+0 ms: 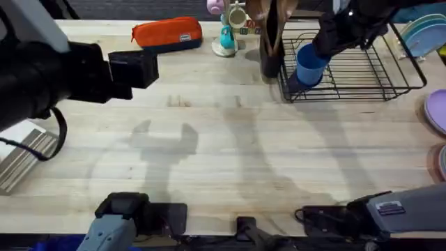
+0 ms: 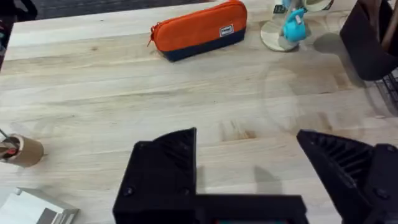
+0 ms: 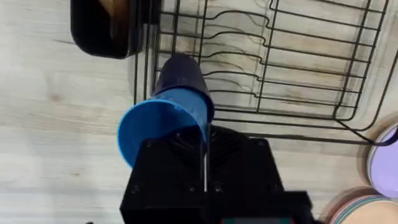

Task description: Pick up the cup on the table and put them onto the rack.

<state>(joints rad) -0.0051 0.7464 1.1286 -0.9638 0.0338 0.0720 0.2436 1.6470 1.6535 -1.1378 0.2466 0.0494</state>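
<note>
The blue cup hangs tilted over the left end of the black wire rack, with my right gripper shut on its rim. In the right wrist view the cup shows its open mouth just above the rack's corner wires, and the right gripper pinches its wall. My left gripper hovers high over the table's left part. Its black fingers stand wide apart with nothing between them, so the left gripper is open.
A dark utensil holder stands against the rack's left side. An orange pencil case and a mug stand sit at the back. Plates lie right of the rack, a purple plate at the right edge.
</note>
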